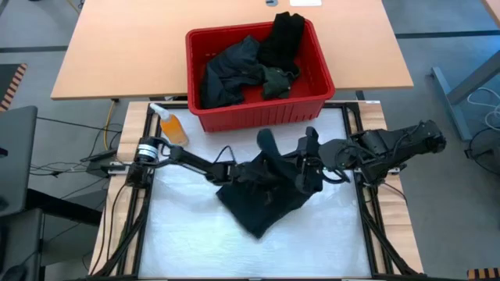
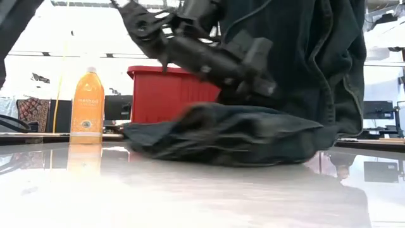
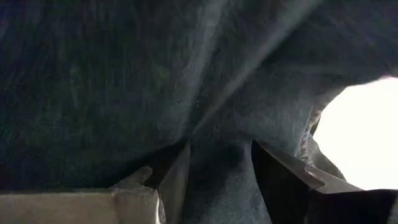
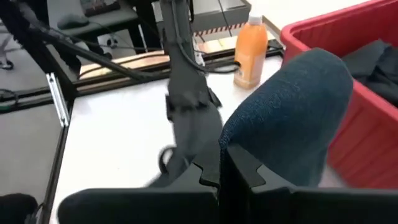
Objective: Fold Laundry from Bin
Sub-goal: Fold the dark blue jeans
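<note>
Jeans: lay heaped just before the bin.
Right gripper: pinched shut on a raised fold.
Left gripper: parted, denim between fingers.
Advice: lift evenly, spreading cloth flat.

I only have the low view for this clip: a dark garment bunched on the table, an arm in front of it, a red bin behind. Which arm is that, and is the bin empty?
Observer: From above, both arms meet over the jeans; the left gripper comes in from the orange bottle side.
Operator: And the bin?
Observer: Not empty. The red bin holds several dark pieces, one black piece draped over its far rim.
Operator: Is the right gripper holding anything?
Observer: Yes. Its wrist view shows the right gripper shut on a fold of the jeans.
Operator: And the left?
Observer: Its wrist view shows denim between its fingers.
</note>
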Robot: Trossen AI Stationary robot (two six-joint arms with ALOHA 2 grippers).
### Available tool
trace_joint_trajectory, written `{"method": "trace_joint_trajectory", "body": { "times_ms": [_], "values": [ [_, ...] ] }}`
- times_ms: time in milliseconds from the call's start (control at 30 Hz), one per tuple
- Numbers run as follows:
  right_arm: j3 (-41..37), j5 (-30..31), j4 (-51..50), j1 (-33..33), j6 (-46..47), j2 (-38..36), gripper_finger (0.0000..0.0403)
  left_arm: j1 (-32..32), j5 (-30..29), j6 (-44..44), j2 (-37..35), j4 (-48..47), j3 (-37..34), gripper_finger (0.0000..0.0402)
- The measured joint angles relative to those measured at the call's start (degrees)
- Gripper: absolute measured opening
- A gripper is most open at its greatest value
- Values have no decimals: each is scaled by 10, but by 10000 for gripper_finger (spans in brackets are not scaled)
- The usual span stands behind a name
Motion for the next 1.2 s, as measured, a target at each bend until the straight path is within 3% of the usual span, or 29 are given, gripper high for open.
{"method": "trace_joint_trajectory", "body": {
  "times_ms": [167, 300, 500, 633, 767, 867, 1000, 1200],
  "values": [
    [29, 15, -29, -3, -4, 0, 26, 31, 44, 5, 41, -34, 80, 169],
    [30, 45, -107, -3, 46, -2, 26, 37, 84, 5, 37, -82, 82, 169],
    [0, 58, -128, -2, 70, -1, 26, 10, 86, 46, -27, -255, 76, 169],
    [-24, 61, -127, -5, 70, -1, 26, -34, 38, 84, -85, -299, 75, 169],
    [-39, 64, -123, -5, 70, -1, 26, -90, -54, 104, -164, -371, 73, 169],
    [-52, 62, -99, -4, 69, -1, 26, -139, -139, 107, -227, -375, 8, 169],
    [-77, 58, -39, 7, 59, 3, 26, -183, -232, 50, -357, -305, -131, 169],
    [-87, 56, 36, 31, 46, 84, 25, -198, -231, -33, -495, -135, -314, 169]
  ]
}}
